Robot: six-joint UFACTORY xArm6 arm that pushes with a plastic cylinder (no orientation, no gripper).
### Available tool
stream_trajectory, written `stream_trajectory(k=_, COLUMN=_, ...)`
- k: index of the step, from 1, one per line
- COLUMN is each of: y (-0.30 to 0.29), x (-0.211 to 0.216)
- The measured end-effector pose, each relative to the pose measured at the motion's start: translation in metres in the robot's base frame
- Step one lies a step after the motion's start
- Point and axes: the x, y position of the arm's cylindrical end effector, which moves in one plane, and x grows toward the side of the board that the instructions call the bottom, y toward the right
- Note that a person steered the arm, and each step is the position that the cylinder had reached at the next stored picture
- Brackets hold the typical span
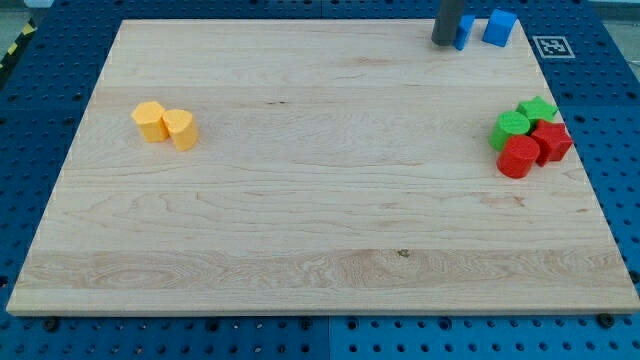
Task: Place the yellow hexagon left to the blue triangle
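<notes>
Two yellow blocks sit together at the view's left: a hexagon-like one (149,120) and a rounded one (181,130) touching its right side. Two blue blocks stand at the view's top right edge of the wooden board (300,220): one (466,30) is partly hidden behind my rod and its shape is unclear, the other (499,27) looks like a cube. My tip (443,43) rests on the board against the left side of the partly hidden blue block, far from the yellow blocks.
At the view's right edge is a cluster: a green cylinder (511,128), a green star-like block (538,108), a red cylinder (517,157) and a red block (551,141). A marker tag (552,46) lies off the board's top right corner.
</notes>
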Motion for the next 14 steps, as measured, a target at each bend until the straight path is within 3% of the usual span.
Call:
stream_trajectory(k=2, y=0.012, x=-0.018)
stream_trajectory(k=3, y=-0.034, x=-0.007)
stream_trajectory(k=7, y=-0.481, x=0.123)
stream_trajectory(k=10, y=-0.474, x=0.159)
stream_trajectory(k=14, y=-0.375, x=0.177)
